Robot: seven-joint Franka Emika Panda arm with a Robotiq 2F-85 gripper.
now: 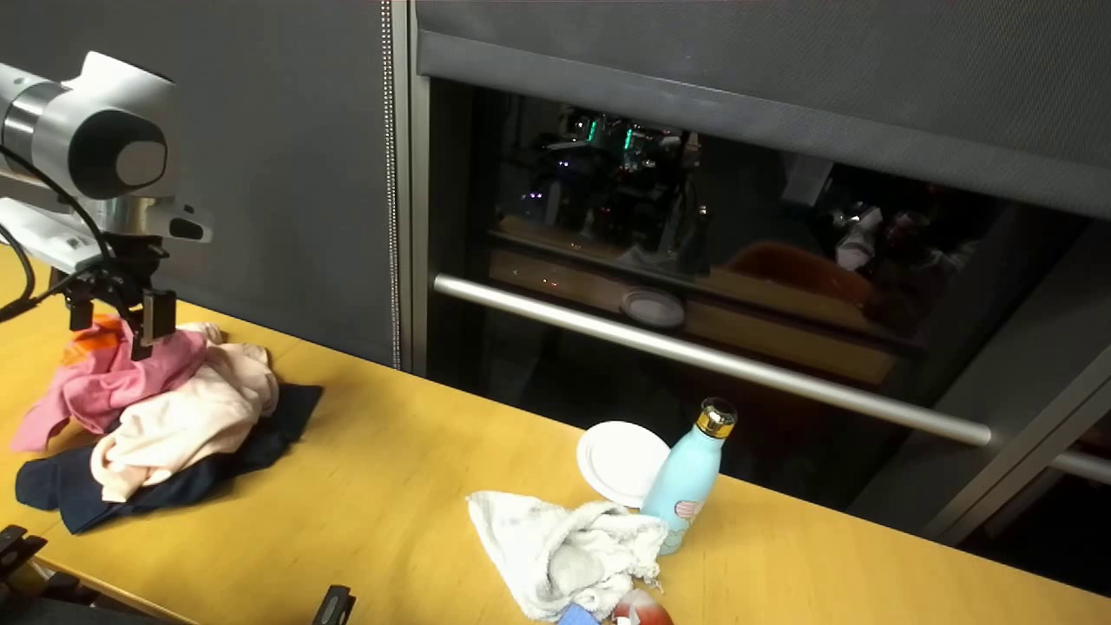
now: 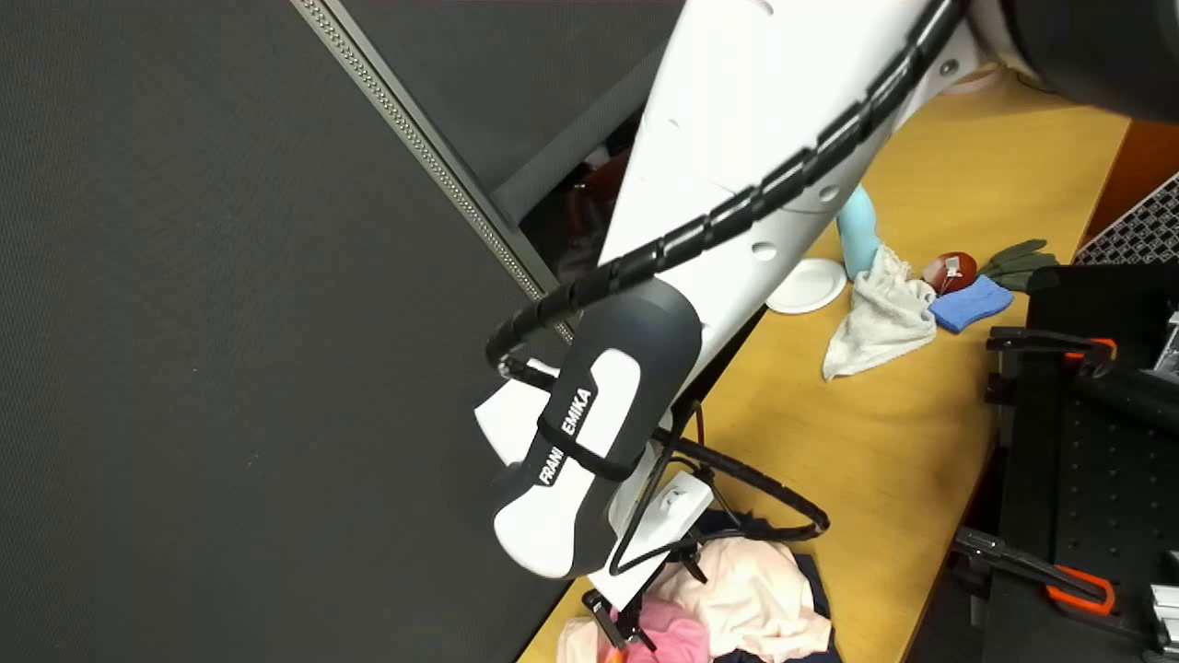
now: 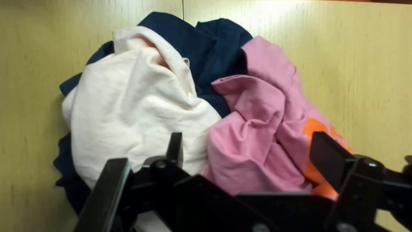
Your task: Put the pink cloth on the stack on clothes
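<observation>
At the left of your wrist view the cream garment (image 3: pixel 138 106) lies over the navy garment (image 3: pixel 206 48) — that pair looks like the stack. To their right is the pink cloth (image 3: pixel 267 138), crumpled against the cream one and partly over the navy, its right edge reaching past both over the table (image 3: pixel 370 80). Expect it light and limp, unlikely to slip and with nothing to break; it may sag and trail, and a deep bite could bring up a layer beneath. Its raised fold (image 3: pixel 246 132) looks like your best hold, better than the flatter part with the orange print (image 3: pixel 315 125) farther right.

As for pose, in an exterior view the arm (image 1: pixel 113 148) reaches in from the left edge, and the gripper (image 1: pixel 115 330) hangs below it, pointing down over the pink cloth. Its jaws stand wide apart with nothing visibly pinched — whether the tips touch fabric I cannot tell. Since part of the cloth already lies on the stack, you may need only a short shift.
</observation>
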